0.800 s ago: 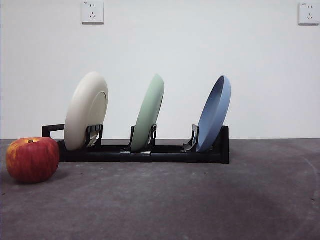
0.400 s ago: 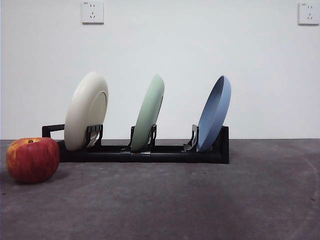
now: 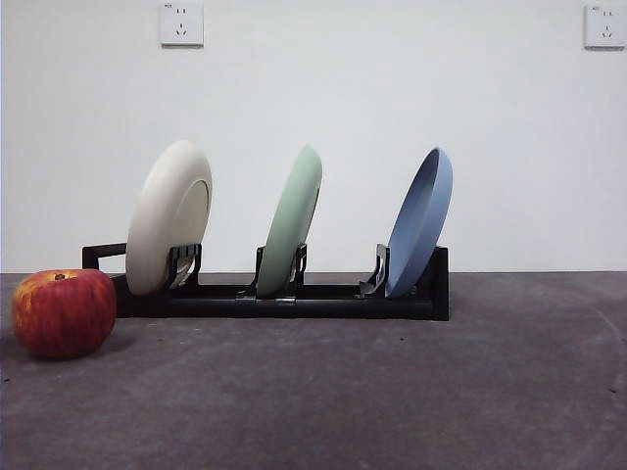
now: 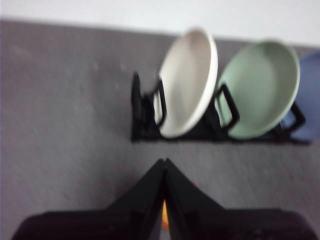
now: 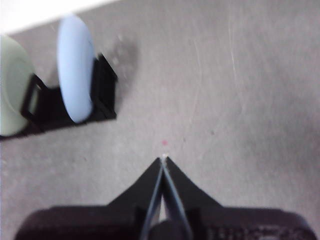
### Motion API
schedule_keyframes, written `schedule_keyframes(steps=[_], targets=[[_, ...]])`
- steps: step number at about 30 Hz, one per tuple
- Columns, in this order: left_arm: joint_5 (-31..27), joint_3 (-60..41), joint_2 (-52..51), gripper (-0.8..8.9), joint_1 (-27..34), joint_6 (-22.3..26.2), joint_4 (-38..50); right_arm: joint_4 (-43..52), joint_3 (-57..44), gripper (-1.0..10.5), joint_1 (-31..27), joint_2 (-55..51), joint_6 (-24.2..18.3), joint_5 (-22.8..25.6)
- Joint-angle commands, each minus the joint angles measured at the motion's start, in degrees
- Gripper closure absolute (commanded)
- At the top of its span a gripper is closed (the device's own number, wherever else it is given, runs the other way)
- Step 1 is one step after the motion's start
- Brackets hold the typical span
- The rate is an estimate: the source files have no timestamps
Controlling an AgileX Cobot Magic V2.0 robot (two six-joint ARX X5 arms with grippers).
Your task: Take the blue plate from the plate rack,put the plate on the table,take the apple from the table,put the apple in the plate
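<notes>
The blue plate (image 3: pixel 421 223) stands tilted in the right-end slot of the black plate rack (image 3: pixel 294 299), on the dark grey table (image 3: pixel 392 392). It also shows in the right wrist view (image 5: pixel 75 67) and at the edge of the left wrist view (image 4: pixel 310 90). The red apple (image 3: pixel 64 311) sits on the table at the left, in front of the rack's left end. My left gripper (image 4: pixel 164 162) is shut and empty, held high above the table near the rack's left end. My right gripper (image 5: pixel 163 159) is shut and empty, high above the table to the right of the rack.
A cream-white plate (image 3: pixel 168 217) stands in the rack's left slot and a pale green plate (image 3: pixel 291 220) in the middle slot. A white wall with two sockets (image 3: pixel 181 23) is behind the table.
</notes>
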Motion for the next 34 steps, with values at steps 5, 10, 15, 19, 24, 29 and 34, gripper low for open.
schedule_keyframes(steps=[5, 10, 15, 19, 24, 29, 34], targets=[[19.6, 0.4, 10.6, 8.18, -0.2, -0.3, -0.5, -5.5, 0.3, 9.5, 0.0, 10.0, -1.9, -8.3], [21.3, 3.8, 19.5, 8.19, -4.0, -0.4, -0.6, -5.3, 0.3, 9.5, 0.0, 15.8, -2.8, -13.0], [20.6, 16.9, 31.9, 8.19, -12.2, -1.1, -0.5, -5.1, 0.3, 9.5, 0.0, 18.6, -7.1, -13.0], [20.6, 31.6, 44.2, 8.19, -18.6, -1.6, -1.4, -5.0, 0.3, 9.5, 0.0, 18.9, -8.7, -12.9], [20.5, 48.8, 57.4, 8.19, -25.3, -2.1, -2.3, -4.7, 0.3, 9.5, 0.0, 18.9, -8.8, -12.5], [15.6, 63.6, 70.3, 8.19, -30.8, -2.0, -1.3, -5.3, 0.3, 9.5, 0.0, 18.9, -8.8, -12.6], [15.6, 76.4, 82.8, 8.19, -34.0, -2.2, -0.9, -7.0, 0.3, 9.5, 0.0, 18.9, -8.8, -12.6]])
